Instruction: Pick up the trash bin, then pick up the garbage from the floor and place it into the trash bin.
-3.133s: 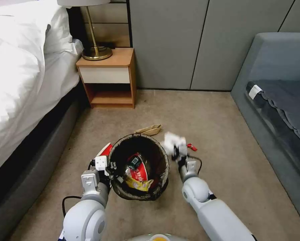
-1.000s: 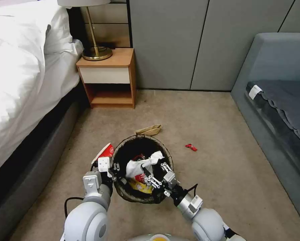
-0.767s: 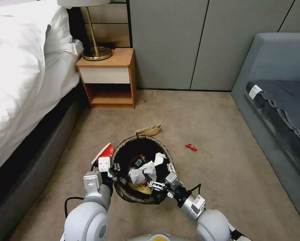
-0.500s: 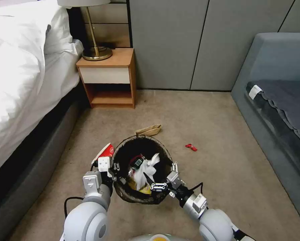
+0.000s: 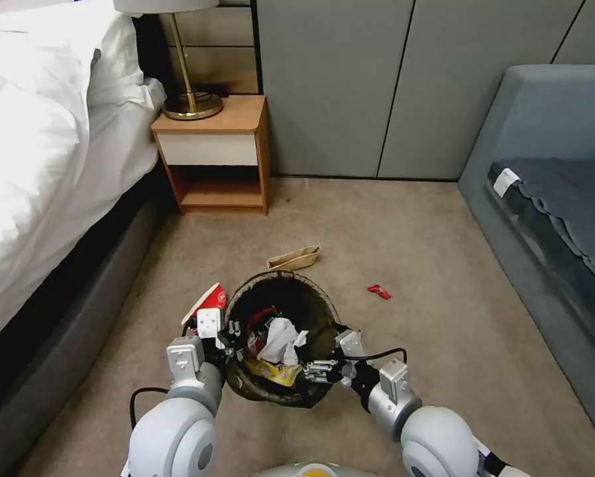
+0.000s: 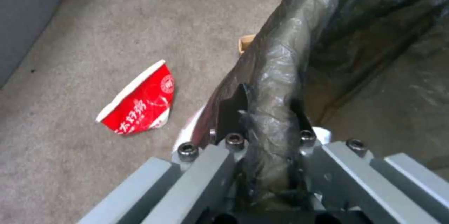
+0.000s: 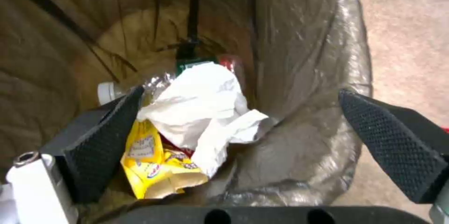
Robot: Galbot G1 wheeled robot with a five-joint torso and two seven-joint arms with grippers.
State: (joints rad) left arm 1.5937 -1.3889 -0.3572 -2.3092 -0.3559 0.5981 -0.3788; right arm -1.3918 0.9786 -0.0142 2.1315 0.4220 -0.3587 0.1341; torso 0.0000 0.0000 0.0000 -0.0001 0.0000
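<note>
The trash bin (image 5: 279, 276), lined with a dark bag, hangs just above the carpet; my left gripper (image 5: 227, 330) is shut on its left rim. The left wrist view shows those fingers (image 6: 231, 111) pinching the bag-covered rim (image 6: 280, 59). My right gripper (image 5: 329, 358) stands open over the bin's near right rim, with nothing between its pads (image 7: 103, 143). Inside lie a crumpled white tissue (image 5: 281, 336) (image 7: 201, 104), a yellow wrapper (image 5: 274, 373) (image 7: 149, 160) and a plastic bottle (image 7: 110, 92). On the floor are a crushed red cup (image 5: 206, 301) (image 6: 140, 103), a tan paper piece (image 5: 295, 257) and a small red wrapper (image 5: 379, 291).
A bed (image 5: 39, 165) runs along the left and a wooden nightstand (image 5: 215, 156) with a lamp stands at the back. A grey sofa (image 5: 549, 199) lines the right. Open carpet lies between the bin and the sofa.
The right gripper brought the white tissue over the bin, opened and let it drop inside, then drew back to the near right rim. The left gripper keeps its hold on the rim.
</note>
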